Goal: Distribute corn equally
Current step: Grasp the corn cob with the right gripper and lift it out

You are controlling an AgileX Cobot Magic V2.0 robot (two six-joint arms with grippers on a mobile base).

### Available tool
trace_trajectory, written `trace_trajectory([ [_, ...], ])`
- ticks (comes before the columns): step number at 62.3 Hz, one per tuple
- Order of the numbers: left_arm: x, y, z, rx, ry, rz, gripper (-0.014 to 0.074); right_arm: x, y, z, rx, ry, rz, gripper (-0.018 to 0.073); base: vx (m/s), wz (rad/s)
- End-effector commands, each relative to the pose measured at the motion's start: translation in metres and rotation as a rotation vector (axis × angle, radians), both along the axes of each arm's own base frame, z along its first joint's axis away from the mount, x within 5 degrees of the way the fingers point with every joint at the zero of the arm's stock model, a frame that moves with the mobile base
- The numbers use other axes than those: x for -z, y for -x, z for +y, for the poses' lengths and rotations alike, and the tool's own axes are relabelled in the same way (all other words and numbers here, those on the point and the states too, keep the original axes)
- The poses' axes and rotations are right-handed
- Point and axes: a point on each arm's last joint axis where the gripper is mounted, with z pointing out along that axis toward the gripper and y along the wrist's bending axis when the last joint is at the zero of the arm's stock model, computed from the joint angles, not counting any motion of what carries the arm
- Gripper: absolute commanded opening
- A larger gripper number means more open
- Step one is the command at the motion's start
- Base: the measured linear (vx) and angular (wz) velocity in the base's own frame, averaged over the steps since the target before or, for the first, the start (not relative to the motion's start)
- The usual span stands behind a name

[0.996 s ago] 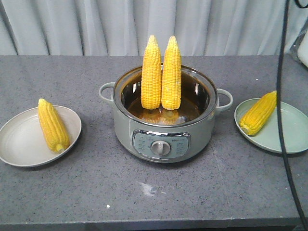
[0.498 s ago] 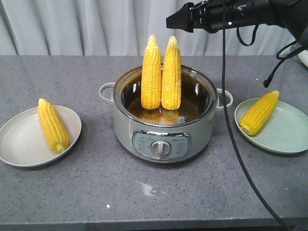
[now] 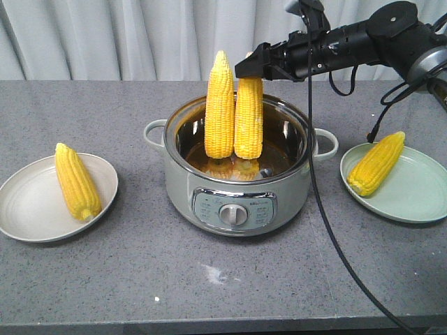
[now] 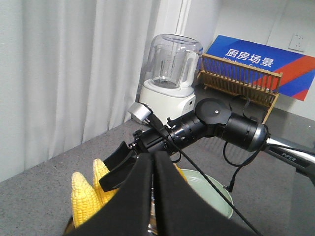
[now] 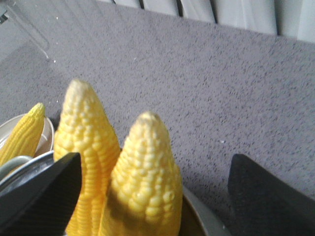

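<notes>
Two corn cobs stand upright in the grey electric pot (image 3: 237, 202): a left cob (image 3: 219, 105) and a right cob (image 3: 248, 118). My right gripper (image 3: 246, 68) reaches in from the upper right and is open around the tip of the right cob (image 5: 147, 177), with one finger (image 5: 44, 196) on each side, apart from the kernels. A third cob (image 3: 75, 181) lies on the white plate (image 3: 28, 209) at the left. Another cob (image 3: 377, 164) lies on the green plate (image 3: 419, 195) at the right. My left gripper (image 4: 155, 155) is shut on nothing and looks over the pot from the side.
A black cable (image 3: 314, 188) hangs from the right arm across the pot's right side down to the table's front edge. A blender (image 4: 170, 73) and a wooden dish rack (image 4: 238, 78) stand beyond the green plate. A curtain closes the back.
The right arm came into view from the upper right. It then dropped down and left until its open jaws straddled the right cob's tip. The cobs have not moved.
</notes>
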Motion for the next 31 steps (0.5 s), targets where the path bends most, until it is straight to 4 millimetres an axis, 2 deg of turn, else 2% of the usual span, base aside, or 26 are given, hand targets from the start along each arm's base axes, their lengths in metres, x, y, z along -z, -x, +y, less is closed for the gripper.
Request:
trace_trajectory([
  [1,-0.0179,0.0124,-0.0017,-0.011,0.019,-0.056,-0.0008,-0.041,0.0121,0.0013,-0.002,-0.059,-0.087,0.0581,0.0,0.0],
  [6,-0.0179,0.0124,-0.0017,-0.011,0.019,-0.056,-0.0008,-0.0396,0.0134,0.0019,-0.019,-0.056,-0.074,0.0563,0.0,0.0],
  [12,-0.0179,0.0124,-0.0017,-0.011,0.019,-0.056,-0.0008,-0.039,0.0149,0.0039,-0.035,-0.053,-0.067,0.05,0.0,0.0],
  [19,-0.0179,0.0124,-0.0017,-0.011,0.019,-0.056,-0.0008,-0.0384,0.016,0.0042,-0.048,-0.047,-0.062,0.0371,0.0,0.0],
  [31,-0.0179,0.0124,-0.0017,-0.011,0.019,-0.056,-0.0008,-0.038,0.0173,0.0051,-0.08,-0.026,-0.088,0.0099,0.0,0.0],
])
